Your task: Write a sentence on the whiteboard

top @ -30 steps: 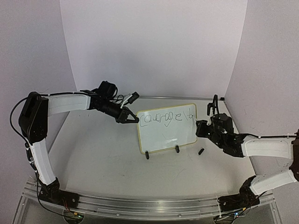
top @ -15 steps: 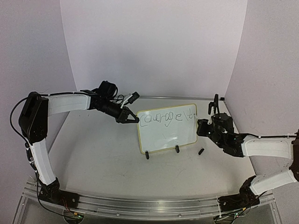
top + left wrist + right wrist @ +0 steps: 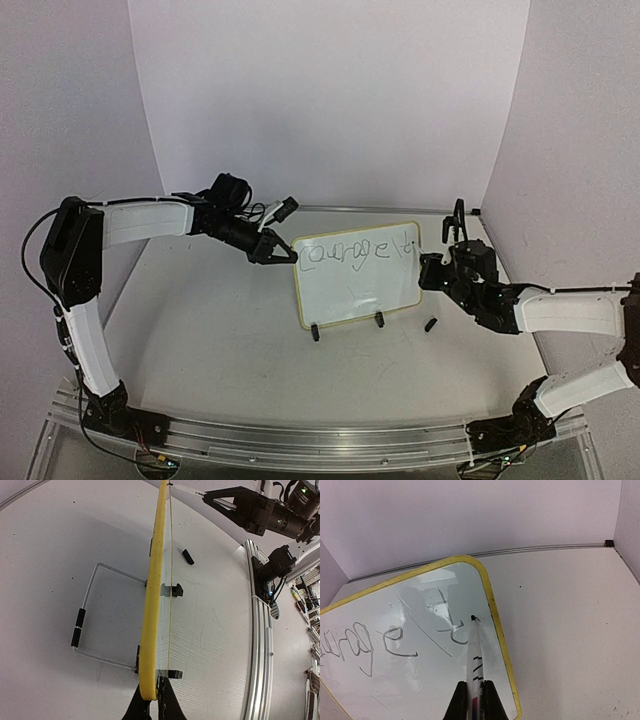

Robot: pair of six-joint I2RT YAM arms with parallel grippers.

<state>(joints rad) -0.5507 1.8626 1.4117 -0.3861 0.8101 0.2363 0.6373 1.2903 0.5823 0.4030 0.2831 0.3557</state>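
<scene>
whiteboard (image 3: 357, 285) stood centred on a white table (image 3: 220, 340), sentence (image 3: 355, 250) along its top. left gripper (image 3: 285, 252) pinched its 10 o'clock corner; right gripper (image 3: 475, 694), at 3 o'clock, clamped a marker (image 3: 475, 655), tip on the board. cap (image 3: 431, 325) lay at 5 o'clock. walls (image 3: 330, 100) were pale lilac.

This is a robotics lab test cell. Plain pale backdrop panels (image 3: 330, 100) box in a white table (image 3: 220, 340) from 9 through 12 to 3 o'clock. At 6 o'clock an aluminium rail (image 3: 300, 440) carries two bolted white-and-black robot arms (image 3: 140, 222), a loose black cable (image 3: 24, 262) and small electronics boards (image 3: 160, 462). In the left wrist view, more wiring (image 3: 276, 582) sits at 3 o'clock.
</scene>
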